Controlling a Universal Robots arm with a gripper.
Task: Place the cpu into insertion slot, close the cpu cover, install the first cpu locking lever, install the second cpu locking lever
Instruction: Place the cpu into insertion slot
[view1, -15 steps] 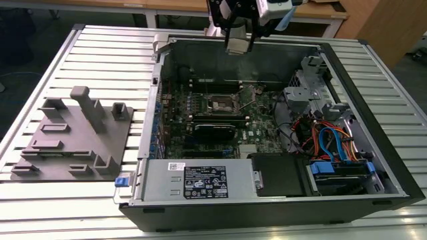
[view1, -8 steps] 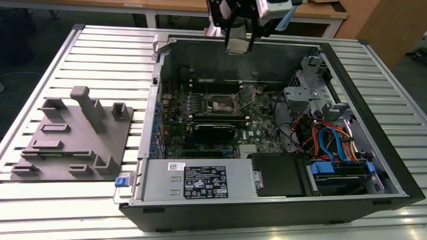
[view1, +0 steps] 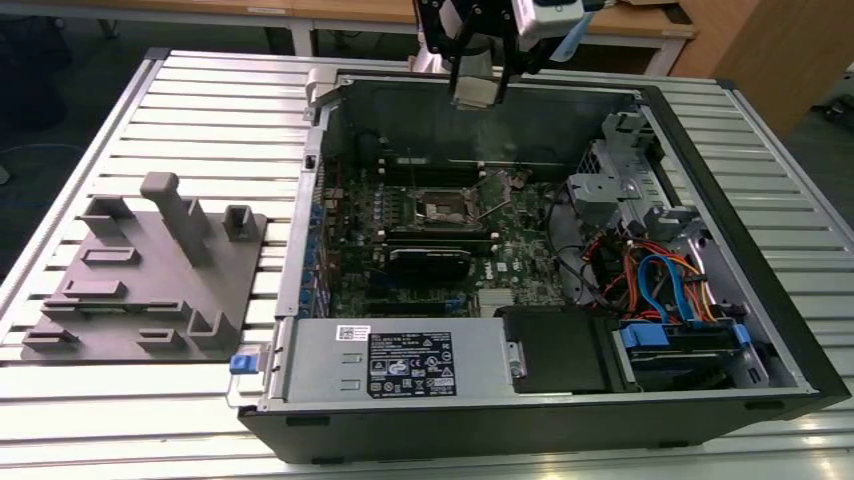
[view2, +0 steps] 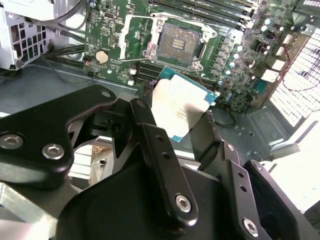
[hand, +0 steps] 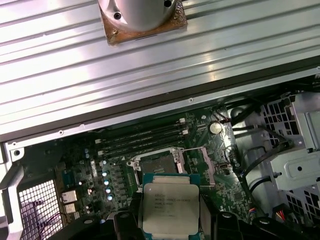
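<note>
while fingers (view2: 141, 116) clamp the cpu (view2: 180, 107) above the open computer case (view1: 534, 430), insertion slot (view2: 176, 46) with pins exposed

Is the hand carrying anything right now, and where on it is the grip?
Yes. The hand holds the processor chip, pinched at two opposite side edges with its metal top showing. The chip is clear of the empty socket.

One cpu (hand: 170, 207) is counted, plus one insertion slot (view2: 179, 44), one coin battery (view2: 102, 56), one open computer case (view1: 534, 425), one labelled power supply box (view1: 334, 375), one grey fixture plate (view1: 134, 310).
</note>
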